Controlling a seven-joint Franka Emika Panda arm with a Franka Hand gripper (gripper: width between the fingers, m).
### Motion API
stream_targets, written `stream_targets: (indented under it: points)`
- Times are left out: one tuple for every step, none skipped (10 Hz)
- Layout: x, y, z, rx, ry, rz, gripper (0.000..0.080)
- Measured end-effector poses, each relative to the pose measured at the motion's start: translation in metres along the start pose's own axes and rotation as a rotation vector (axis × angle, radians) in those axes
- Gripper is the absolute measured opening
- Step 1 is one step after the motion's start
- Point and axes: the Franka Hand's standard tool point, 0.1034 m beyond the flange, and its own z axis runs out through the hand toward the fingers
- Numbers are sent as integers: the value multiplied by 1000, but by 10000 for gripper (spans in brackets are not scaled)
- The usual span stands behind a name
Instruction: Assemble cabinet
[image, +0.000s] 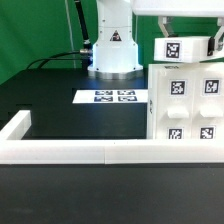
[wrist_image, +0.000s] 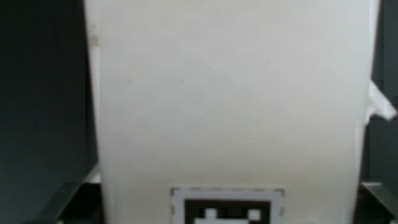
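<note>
Cabinet body (image: 186, 118) stands upright on the tabletop (image: 70, 120), just to the exterior view's right of the marker board (image: 114, 96) and nearer the camera than it, up against the low border wall (image: 90, 152). A smaller tagged top part (image: 182, 48) is at the body's upper edge, long axis level. I can't tell whether it's seated or just above.

End effector (image: 190, 28) is closed on that top part, on the same side of the marker board. It points straight down, no sideways offset visible.

In the wrist view a white panel face fills the frame, with a tag (wrist_image: 231, 207) at one end. It's probably the top part, very close. The fingers are gripping it.

The next move probably depends on the top part's edges lining up with the body's walls. Skew would jam it.
</note>
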Motion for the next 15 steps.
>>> stream_targets:
  points:
    - [0,-1,0,5,1,98,560]
    - [0,-1,0,12,-4,184,560]
    - [0,-1,0,14,-8,257,560]
    - [-1,-2,1,18,-15,373,560]
    - [-2,-3,1,18,-19,477,560]
    - [-3,-4,1,18,-21,567,560]
    - [-3,-4,1,19,-22,634,560]
    - [-3,-5,1,20,-22,714,560]
    - [-3,-5,1,20,-25,796,560]
    - [-3,-5,1,21,-33,887,560]
    - [-3,-5,1,23,-40,956,560]
    - [-3,-6,1,32,-50,1001,560]
    - [-3,-7,1,32,-50,1022,560]
    - [-3,-7,1,34,-58,1067,560]
    - [-3,-8,1,38,-64,1071,560]
